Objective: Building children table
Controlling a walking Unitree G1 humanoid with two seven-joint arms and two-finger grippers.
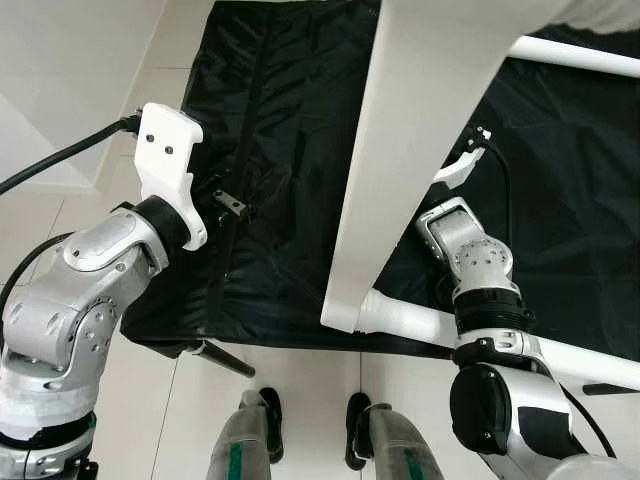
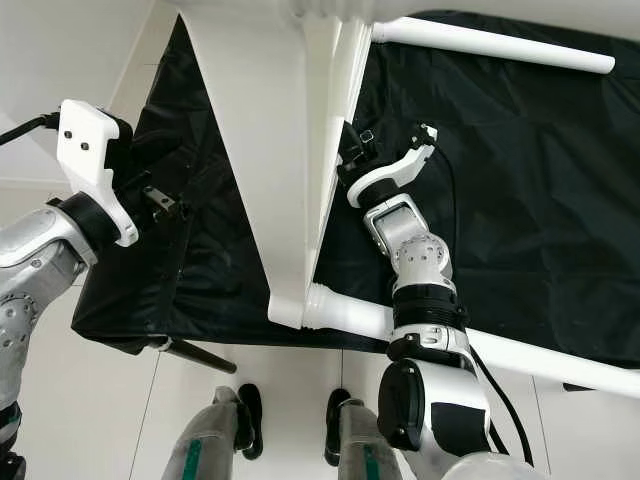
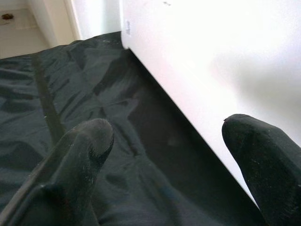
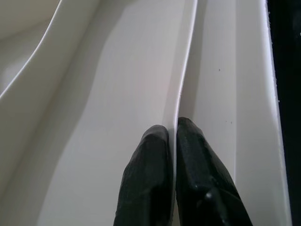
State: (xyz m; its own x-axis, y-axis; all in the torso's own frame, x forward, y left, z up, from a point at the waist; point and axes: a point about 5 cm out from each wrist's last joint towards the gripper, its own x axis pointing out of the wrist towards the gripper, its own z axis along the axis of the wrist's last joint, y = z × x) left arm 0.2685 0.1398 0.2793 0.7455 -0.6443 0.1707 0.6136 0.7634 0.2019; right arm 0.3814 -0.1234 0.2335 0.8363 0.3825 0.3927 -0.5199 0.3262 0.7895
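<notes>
I'm mid-assembly, I reckon: the white table top [image 2: 260, 150] stands on edge over the black sheet [image 2: 520, 200], a leg [image 2: 350, 312] at its near corner. My right gripper [image 4: 171, 134], jaws closed, grips a rim. My left gripper [image 3: 164, 136], jaws open, waits left; next it should steady the panel

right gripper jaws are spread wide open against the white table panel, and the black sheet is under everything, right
Not quite. The right gripper has its jaws closed on a ridge on the white table panel, as the right wrist view shows. The black sheet does lie under everything.
</notes>
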